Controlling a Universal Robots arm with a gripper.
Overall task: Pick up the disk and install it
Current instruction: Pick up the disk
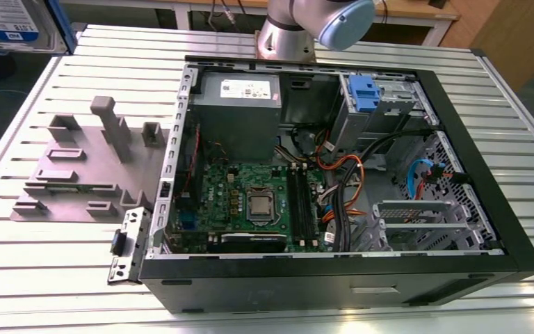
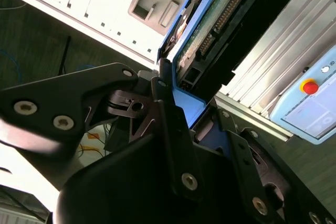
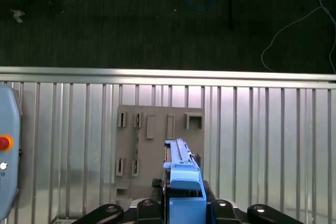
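there the claw point(image 2: 191, 111) clamps the disk point(image 2: 210, 24); its far end cut off.

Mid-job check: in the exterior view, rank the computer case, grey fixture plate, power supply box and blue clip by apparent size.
Largest to smallest:
1. computer case
2. grey fixture plate
3. power supply box
4. blue clip

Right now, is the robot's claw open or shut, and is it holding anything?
Gripper: shut, holding the disk by its blue frame.

Lab (slatted metal bench point(image 1: 44, 278), opened computer point(image 1: 295, 287))
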